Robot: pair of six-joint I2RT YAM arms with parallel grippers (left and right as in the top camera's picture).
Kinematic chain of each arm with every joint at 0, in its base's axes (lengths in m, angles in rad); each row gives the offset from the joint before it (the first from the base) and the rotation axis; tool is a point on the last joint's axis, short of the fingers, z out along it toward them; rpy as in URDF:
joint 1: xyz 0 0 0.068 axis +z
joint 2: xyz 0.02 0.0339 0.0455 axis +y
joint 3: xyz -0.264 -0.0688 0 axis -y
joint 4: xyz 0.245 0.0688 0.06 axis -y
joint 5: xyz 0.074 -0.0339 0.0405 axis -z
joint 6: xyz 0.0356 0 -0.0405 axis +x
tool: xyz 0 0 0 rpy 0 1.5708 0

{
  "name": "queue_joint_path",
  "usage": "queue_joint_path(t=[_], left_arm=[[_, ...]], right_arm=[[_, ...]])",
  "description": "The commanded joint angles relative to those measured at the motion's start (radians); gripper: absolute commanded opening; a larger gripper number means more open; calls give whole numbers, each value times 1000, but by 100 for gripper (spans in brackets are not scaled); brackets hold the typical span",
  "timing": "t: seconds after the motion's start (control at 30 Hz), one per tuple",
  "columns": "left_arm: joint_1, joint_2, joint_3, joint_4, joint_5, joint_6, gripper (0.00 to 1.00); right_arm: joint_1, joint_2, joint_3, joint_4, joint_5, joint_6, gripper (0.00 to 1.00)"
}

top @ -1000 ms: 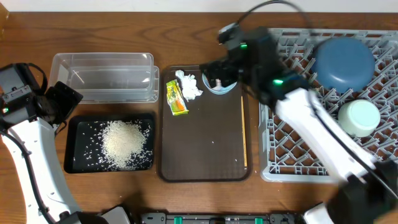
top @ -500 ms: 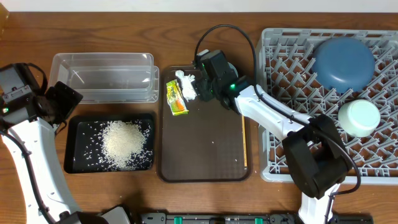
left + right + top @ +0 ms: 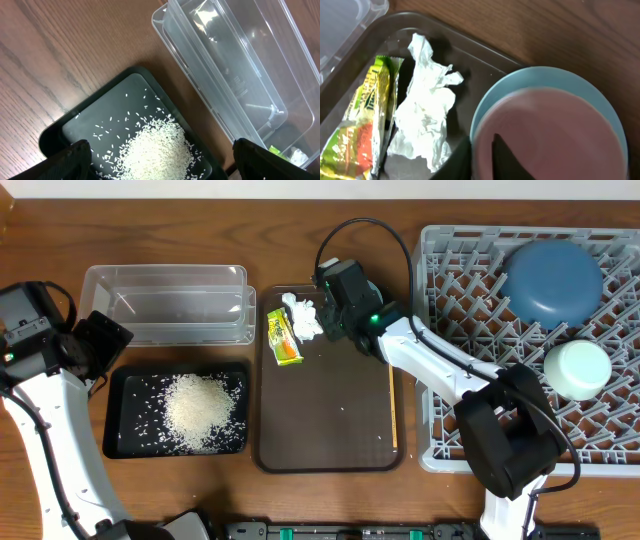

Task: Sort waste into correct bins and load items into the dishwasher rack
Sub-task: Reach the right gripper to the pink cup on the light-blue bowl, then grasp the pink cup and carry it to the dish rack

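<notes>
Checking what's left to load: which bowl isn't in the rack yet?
The small light-blue bowl, on the brown tray with the pink cup nested inside; the large blue bowl and mint-green bowl sit in the grey rack.

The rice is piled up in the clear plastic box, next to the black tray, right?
Not quite. The rice is piled up in the black tray, next to the clear plastic box, which has no rice in it. The overhead view shows this, and the left wrist view shows it too.
</notes>
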Motion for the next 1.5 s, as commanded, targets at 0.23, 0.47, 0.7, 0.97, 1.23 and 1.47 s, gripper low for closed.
queue_joint_path(t=[0.23, 0.47, 0.7, 0.97, 1.23, 1.47], left_arm=[[4, 5, -5, -1, -5, -6, 93], [4, 5, -5, -1, -5, -6, 93], [4, 5, -5, -1, -5, -6, 93], [4, 5, -5, -1, -5, -6, 93], [4, 5, -5, 0, -5, -6, 93], [4, 5, -5, 0, -5, -6, 93]], right_arm=[[17, -4, 45, -39, 6, 47, 1], [13, -92, 102, -101, 3, 103, 1], [-90, -381, 109, -237, 10, 180, 1], [-335, -633, 109, -569, 1, 250, 1], [-579, -686, 99, -818, -73, 248, 1], [-766, -678, 47, -772, -429, 122, 1]])
